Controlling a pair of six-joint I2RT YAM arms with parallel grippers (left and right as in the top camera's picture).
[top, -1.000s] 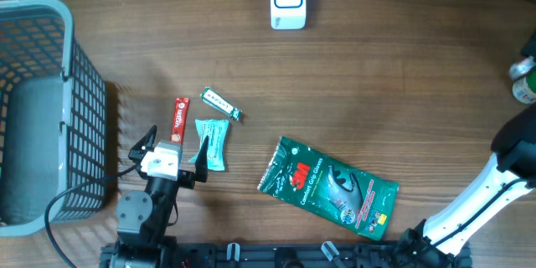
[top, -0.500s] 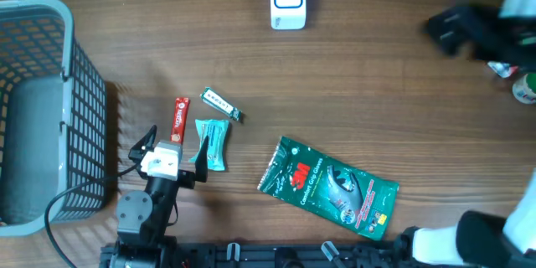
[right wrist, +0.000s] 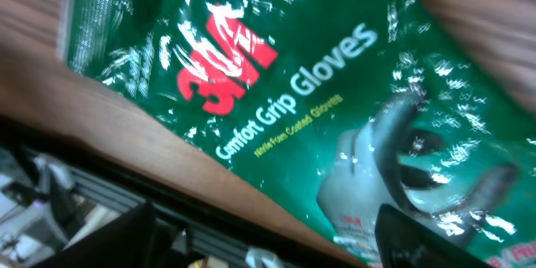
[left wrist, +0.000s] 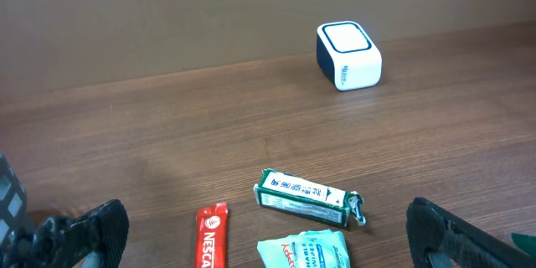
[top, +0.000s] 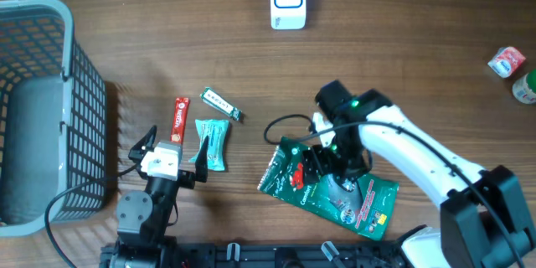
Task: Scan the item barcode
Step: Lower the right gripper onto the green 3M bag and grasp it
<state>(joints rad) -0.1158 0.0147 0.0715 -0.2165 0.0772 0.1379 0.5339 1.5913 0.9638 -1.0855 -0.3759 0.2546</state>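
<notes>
pack: lay flat by the near edge of the table, right of middle, printed face up
right gripper: sat right over the pack's left half; couldn't tell if it was wide or pinching the bag
left gripper: parked by the near edge, left side, jaws wide, holding nothing
scanner: far edge, middle, well apart from the pack
how I'd do it: pinch one edge, lift, turn the barcode toward the scanner; couldn't spot one on this face
writing: red "3M", "Comfort Grip Gloves"; "NESCA" on the red stick
</notes>
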